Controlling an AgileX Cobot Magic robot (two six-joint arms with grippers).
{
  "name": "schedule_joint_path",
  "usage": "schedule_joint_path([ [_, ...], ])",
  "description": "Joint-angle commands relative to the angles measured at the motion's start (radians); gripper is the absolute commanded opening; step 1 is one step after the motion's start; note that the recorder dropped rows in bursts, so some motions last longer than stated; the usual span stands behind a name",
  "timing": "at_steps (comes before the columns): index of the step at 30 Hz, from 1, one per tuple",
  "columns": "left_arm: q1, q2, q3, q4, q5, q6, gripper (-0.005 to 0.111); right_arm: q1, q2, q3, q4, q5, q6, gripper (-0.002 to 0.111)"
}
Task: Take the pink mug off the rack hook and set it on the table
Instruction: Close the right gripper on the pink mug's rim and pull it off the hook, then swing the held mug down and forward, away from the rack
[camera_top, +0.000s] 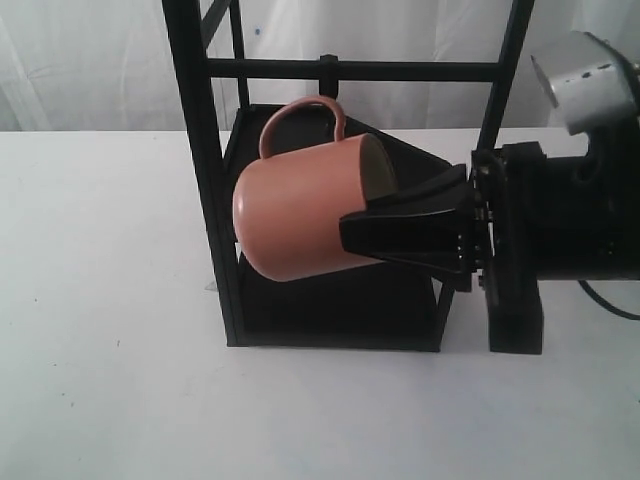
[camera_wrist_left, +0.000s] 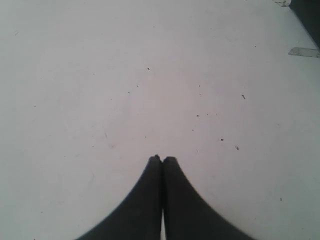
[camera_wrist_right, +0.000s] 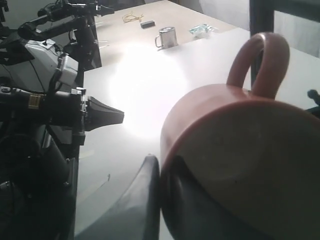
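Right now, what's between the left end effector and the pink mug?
Only bare white table, seen in the right wrist view; nothing stands between the left end effector and the pink mug.

My right gripper (camera_top: 348, 232) reaches in level from the right with the wrist horizontal. Its black fingers (camera_wrist_right: 148, 200) are clamped on the wall of the pink mug (camera_top: 290, 215), one inside the rim and one outside. My left gripper (camera_wrist_left: 162, 160) is held out level, fingertips pressed together.
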Motion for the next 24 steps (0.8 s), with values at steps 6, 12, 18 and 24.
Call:
schedule_joint_path([
  [6, -0.007, -0.003, 0.004, -0.004, 0.015, 0.001, 0.0, 0.02, -0.011, -0.008, 0.022, 0.06, -0.015, 0.0],
  [12, -0.007, -0.003, 0.004, -0.004, 0.015, 0.001, 0.0, 0.108, -0.011, -0.008, -0.011, 0.06, -0.013, 0.0],
  [18, -0.007, -0.003, 0.004, -0.004, 0.015, 0.001, 0.0, 0.268, -0.035, -0.008, -0.093, 0.06, -0.013, 0.0],
  [24, -0.007, -0.003, 0.004, -0.004, 0.015, 0.001, 0.0, 0.417, -0.111, -0.006, -0.369, -0.136, 0.141, 0.0],
])
